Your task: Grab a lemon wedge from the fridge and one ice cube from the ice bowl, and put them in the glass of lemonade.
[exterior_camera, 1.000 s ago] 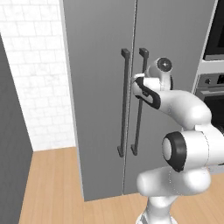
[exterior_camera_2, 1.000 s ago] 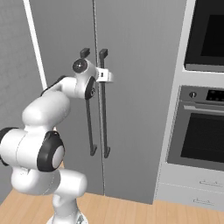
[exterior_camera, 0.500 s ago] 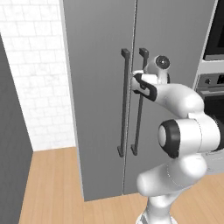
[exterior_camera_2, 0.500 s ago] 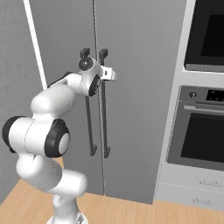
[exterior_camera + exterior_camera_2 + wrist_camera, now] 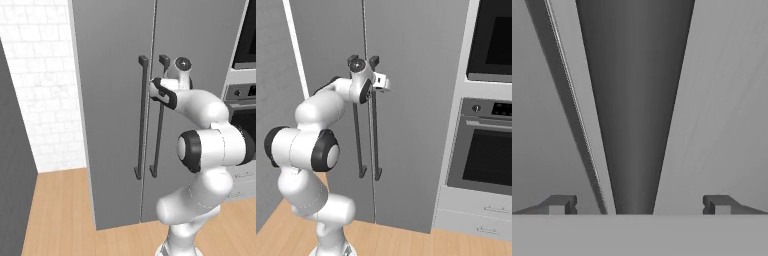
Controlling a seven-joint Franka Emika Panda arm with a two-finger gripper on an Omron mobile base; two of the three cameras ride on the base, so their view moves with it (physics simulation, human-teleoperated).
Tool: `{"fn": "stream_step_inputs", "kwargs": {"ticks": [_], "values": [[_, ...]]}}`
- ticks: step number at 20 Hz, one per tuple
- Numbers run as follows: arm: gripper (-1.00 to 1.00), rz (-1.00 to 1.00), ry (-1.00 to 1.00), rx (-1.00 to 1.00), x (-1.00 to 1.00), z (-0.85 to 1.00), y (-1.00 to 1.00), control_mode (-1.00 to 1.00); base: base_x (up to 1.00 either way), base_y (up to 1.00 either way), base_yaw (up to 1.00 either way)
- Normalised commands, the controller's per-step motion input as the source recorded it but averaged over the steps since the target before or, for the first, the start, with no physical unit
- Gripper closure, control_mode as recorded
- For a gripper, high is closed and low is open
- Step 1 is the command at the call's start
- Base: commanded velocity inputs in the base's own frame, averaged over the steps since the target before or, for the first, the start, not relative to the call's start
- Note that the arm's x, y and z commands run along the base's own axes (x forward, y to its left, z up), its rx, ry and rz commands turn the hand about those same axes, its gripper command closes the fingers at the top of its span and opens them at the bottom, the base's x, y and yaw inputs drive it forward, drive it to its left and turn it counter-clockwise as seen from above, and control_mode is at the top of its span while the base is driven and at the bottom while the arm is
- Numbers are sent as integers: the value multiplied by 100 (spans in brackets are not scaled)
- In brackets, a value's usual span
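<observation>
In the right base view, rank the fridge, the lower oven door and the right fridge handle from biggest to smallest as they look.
1. fridge: by far the largest.
2. lower oven door.
3. right fridge handle: long but very thin, smallest.

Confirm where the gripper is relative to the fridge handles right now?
The gripper is open at the top of the fridge's right door handle, which runs between its fingertips in the hand view; the oven is to the right.

A white tiled wall (image 5: pixel 42 90) fills the upper left of the left base view above a light wood plank floor (image 5: pixel 60 215). At right in the right base view stands a built-in oven (image 5: pixel 481 155), with pale drawers (image 5: pixel 471 220) beneath.
</observation>
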Motion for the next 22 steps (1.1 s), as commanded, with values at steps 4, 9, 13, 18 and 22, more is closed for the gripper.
{"fn": "stream_step_inputs", "kwargs": {"ticks": [4,9,13,18,22], "values": [[-100,0,-17,0,16,-29,0,-100,0,0,0],[-100,0,0,0,29,-2,0,-100,0,0,0],[100,0,4,0,13,2,2,-100,0,0,0],[100,0,6,-1,0,2,0,-100,0,0,0],[100,-2,0,-1,-14,1,-12,-100,0,0,0]]}}
